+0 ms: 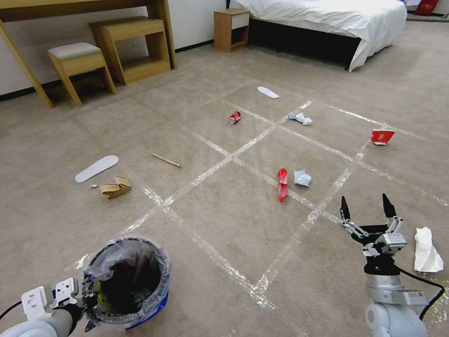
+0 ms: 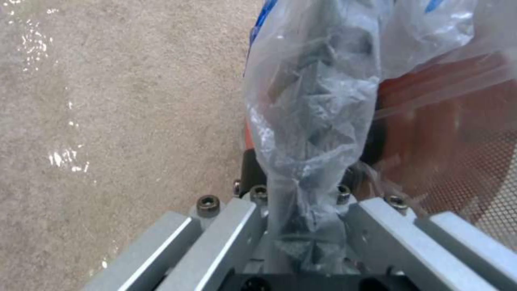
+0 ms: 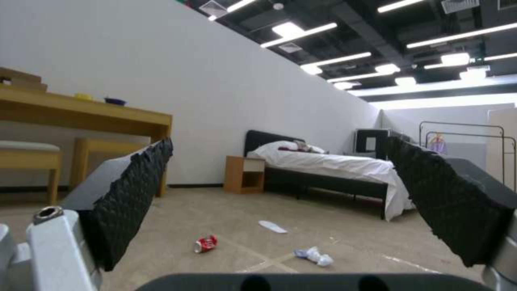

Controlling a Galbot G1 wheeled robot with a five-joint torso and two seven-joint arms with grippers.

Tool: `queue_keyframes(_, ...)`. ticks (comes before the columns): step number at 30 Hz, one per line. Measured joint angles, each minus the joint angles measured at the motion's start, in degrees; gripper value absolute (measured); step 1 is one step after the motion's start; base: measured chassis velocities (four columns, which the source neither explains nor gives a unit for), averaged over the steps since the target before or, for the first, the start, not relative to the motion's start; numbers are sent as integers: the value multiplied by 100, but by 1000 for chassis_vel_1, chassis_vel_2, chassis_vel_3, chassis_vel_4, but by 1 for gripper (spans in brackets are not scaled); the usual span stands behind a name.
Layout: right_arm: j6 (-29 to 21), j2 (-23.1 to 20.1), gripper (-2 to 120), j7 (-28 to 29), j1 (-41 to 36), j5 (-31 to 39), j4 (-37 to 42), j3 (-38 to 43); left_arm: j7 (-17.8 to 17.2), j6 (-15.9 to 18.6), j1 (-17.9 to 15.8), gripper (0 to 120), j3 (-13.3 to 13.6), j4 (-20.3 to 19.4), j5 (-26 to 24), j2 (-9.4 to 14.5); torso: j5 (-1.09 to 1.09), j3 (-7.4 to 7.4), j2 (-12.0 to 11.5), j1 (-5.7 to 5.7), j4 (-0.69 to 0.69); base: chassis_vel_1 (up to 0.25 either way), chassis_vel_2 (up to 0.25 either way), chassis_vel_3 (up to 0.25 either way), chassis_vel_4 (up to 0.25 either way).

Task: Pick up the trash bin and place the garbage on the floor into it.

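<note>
No writing can be read on any of the litter; the crushed red can (image 1: pixel 234 117) carries white marks too small to make out. The trash bin (image 1: pixel 127 282) is a small round bucket, blue band showing under a crinkled clear plastic bag (image 2: pixel 312 105) folded over its rim; the left gripper (image 1: pixel 89 295) is clamped on that rim, bag film pinched between its metal fingers (image 2: pixel 226 238), red base just beyond them. The floor (image 1: pixel 224 220) is short-pile beige carpet crossed by shiny tape strips (image 1: pixel 262 135). Beyond the bin lie a folded brown cardboard scrap (image 1: pixel 115 187), a flat white insole (image 1: pixel 97 168) and a thin wooden stick (image 1: pixel 166 160); farther off a glossy red wrapper (image 1: pixel 282 184) lies just beside crumpled white paper (image 1: pixel 302 178). The right gripper (image 1: pixel 366 206) hovers well apart from the bin, its black ribbed pads (image 3: pixel 135 190) spread wide and holding nothing; a white crumpled sheet (image 1: pixel 426 252) lies near it.
</note>
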Motion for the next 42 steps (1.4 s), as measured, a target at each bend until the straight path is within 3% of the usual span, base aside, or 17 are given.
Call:
queue_keyframes(10, -15, -16, 100, 36, 26, 22, -34, -11, 20, -2, -57, 0, 16, 86, -17, -65, -1, 0, 0, 0, 0, 0, 0, 0, 0)
queue_keyframes(17, -59, -27, 100, 36, 57, 216, 11, 8, 45, 3, -93, 0, -74, -224, -53, -92, -1, 0, 0, 0, -1, 0, 0, 0, 0)
queue_keyframes(21, -105, -54, 100, 74, 87, 232, 62, 59, -229, 7, -157, 0, -303, -658, -371, -100, -1, 0, 0, 0, -1, 0, 0, 0, 0)
queue_keyframes(27, -119, -60, 100, 112, 92, 179, 63, 61, -408, 5, -207, 0, -474, -930, -604, -120, 0, 0, 0, 0, -1, 0, 0, 0, 0)
queue_keyframes(42, -102, -49, 100, 148, 92, -16, 36, 28, -858, 4, -196, 0, -465, -1084, -1081, -299, -1, 0, 0, 0, 0, 0, 0, 0, 0)
